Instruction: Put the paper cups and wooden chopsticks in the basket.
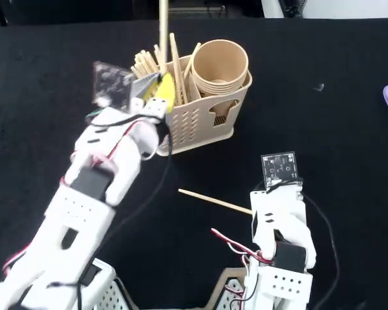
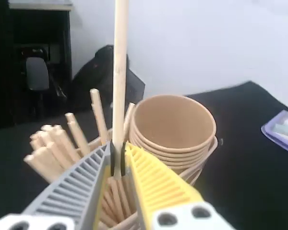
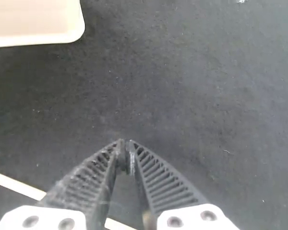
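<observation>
High view: the beige basket [image 1: 204,126] with slotted walls stands on the black table [image 1: 323,129]. It holds a nested stack of brown paper cups [image 1: 220,64], mouths up, on the side farther from the left gripper [image 1: 156,90]. A bundle of pale wooden chopsticks [image 1: 147,61] leans in the part just beside that gripper.

The left gripper sits at the basket's rim. Its grey and yellow jaws are clamped on a single chopstick [image 1: 163,22], which is held upright with its long upper end rising well above the fingertips. The left wrist view shows the stick pinched between the ribbed fingers [image 2: 149,177]. The bundle is to one side of it and the cup stack just beyond.

One loose chopstick [image 1: 213,201] lies flat on the table, well apart from the basket. In the right wrist view it passes under the right gripper [image 3: 124,153], behind the tips. That gripper is closed, empty, and pointed down at bare table. A basket corner lies ahead of it.
</observation>
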You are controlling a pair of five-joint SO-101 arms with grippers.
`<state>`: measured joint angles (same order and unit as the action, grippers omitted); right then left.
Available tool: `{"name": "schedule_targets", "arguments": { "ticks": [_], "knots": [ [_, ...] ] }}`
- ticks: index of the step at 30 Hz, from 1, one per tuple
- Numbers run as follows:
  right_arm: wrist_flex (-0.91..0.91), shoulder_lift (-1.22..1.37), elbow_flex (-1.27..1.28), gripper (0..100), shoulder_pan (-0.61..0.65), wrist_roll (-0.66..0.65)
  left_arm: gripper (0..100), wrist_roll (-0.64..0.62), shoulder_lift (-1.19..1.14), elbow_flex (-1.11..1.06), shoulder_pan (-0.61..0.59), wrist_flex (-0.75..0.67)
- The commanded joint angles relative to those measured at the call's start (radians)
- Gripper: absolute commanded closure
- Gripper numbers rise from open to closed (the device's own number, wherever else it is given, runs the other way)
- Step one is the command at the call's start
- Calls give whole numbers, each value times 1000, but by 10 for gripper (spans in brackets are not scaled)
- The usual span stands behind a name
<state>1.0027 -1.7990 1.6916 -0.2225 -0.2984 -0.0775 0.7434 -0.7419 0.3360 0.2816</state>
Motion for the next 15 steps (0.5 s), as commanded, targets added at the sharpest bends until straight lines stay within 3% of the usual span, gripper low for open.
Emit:
{"name": "schedule_targets", "arguments": {
  "ticks": [1,15],
  "knots": [
    [2,-79,-5,984,8,9,970,-8,-110,104,10,-21],
    [-2,-79,-5,984,8,9,967,-8,-236,65,31,-21]
  ]
}}
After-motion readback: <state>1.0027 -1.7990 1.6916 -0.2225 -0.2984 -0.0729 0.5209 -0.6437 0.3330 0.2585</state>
